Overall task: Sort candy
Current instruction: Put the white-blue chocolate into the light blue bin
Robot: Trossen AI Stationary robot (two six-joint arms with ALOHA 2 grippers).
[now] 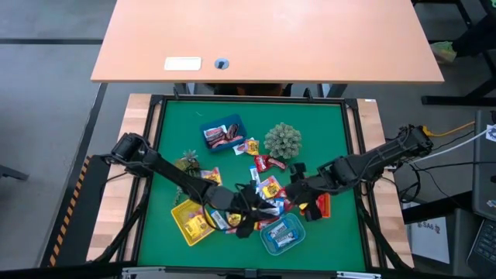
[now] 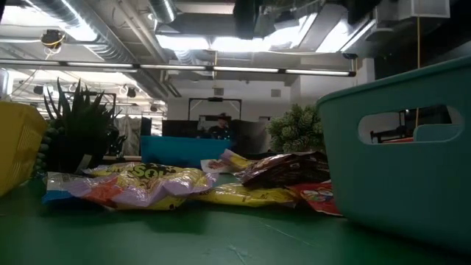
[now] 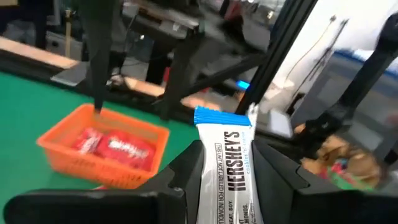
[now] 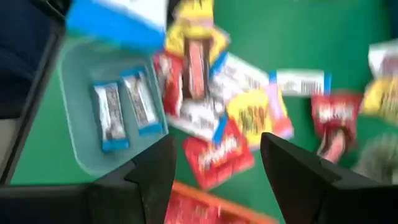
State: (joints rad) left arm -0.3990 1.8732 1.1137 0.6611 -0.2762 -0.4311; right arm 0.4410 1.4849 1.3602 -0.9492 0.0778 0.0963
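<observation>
Candy (image 1: 267, 188) lies heaped at the middle of the green mat (image 1: 325, 124), a loose pile of red, yellow, blue-and-white and brown wrappers spreading from the centre toward the near edge. Four small trays ring the pile: blue tray (image 1: 222, 133) at the far left with red and dark pieces inside, yellow tray (image 1: 191, 219) at near left with yellow packets, teal tray (image 1: 282, 234) at the near centre with two blue-and-white bars, orange tray (image 1: 321, 204) at the right, partly under the right arm, with red packets. A round spiky plant (image 1: 283, 140) stands just behind the pile; a second smaller plant (image 1: 187, 162) stands at the left, beside the left arm.

Left gripper (image 1: 246, 219) sits over the near part of the pile, between yellow and teal trays. Its fingers pinch a white Hershey's bar (image 3: 227, 180) with blue ends, held about level between the two dark pads; the orange tray shows beyond it in the left wrist view.

Right gripper (image 1: 301, 190) hovers over the right side of the pile, close to the orange tray. Fingers (image 4: 155, 171) part open, nothing between them; below lie red and yellow packets and the teal tray with its two bars.

Both arms cross over the pile and cover part of it from above. In the low view the teal tray wall blocks the right side; neither gripper is visible there.
</observation>
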